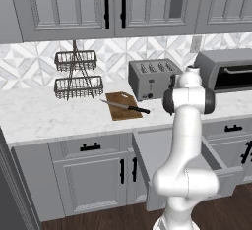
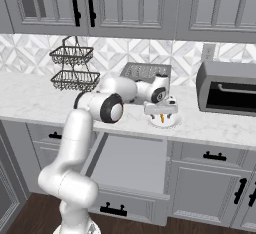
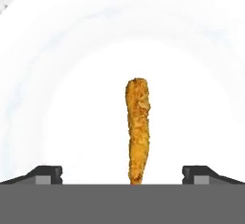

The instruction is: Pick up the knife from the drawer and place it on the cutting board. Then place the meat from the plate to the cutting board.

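Round white shallow plate (image 3: 57, 74) runs past hand-view edges; right base view: gripper (image 2: 162, 118) hides most of it, orange-tan meat stick (image 2: 163, 117) tiny.

Knife (image 1: 126, 107): silver blade, black handle, lying diagonally across the cutting board (image 1: 121, 105).
Board: medium brown, flat on counter.
Drawer (image 2: 132, 163): grey, pulled open.
Meat (image 3: 138, 129): orange-tan strip on white plate (image 3: 57, 74).
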You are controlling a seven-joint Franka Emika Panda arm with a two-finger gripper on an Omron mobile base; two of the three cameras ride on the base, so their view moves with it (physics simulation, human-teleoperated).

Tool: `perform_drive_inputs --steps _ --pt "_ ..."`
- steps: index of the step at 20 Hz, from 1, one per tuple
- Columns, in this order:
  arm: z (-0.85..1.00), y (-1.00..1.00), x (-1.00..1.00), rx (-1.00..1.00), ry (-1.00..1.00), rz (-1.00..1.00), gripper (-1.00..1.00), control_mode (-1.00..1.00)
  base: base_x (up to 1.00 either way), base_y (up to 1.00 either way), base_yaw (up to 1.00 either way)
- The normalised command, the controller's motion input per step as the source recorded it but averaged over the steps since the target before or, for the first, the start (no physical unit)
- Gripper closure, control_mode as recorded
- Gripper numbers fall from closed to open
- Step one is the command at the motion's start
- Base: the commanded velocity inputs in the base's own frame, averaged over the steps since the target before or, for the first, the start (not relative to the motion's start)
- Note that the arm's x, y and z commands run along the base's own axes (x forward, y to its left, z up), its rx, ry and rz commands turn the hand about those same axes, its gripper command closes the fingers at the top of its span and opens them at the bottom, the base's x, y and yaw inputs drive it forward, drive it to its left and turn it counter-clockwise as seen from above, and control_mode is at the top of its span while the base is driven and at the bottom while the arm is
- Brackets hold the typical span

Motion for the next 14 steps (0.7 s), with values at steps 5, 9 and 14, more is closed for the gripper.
perform_drive_inputs --steps 5,9,14 --pt "-0.21 0.02 0.11 0.00 -0.06 0.00 -1.00 -1.00 0.00 0.00 0.00" --pt "-0.05 0.00 0.15 0.00 -0.05 0.00 -1.00 -1.00 0.00 0.00 0.00" --pt "-0.23 0.00 0.01 0.00 0.00 0.00 -1.00 -1.00 0.00 0.00 0.00"
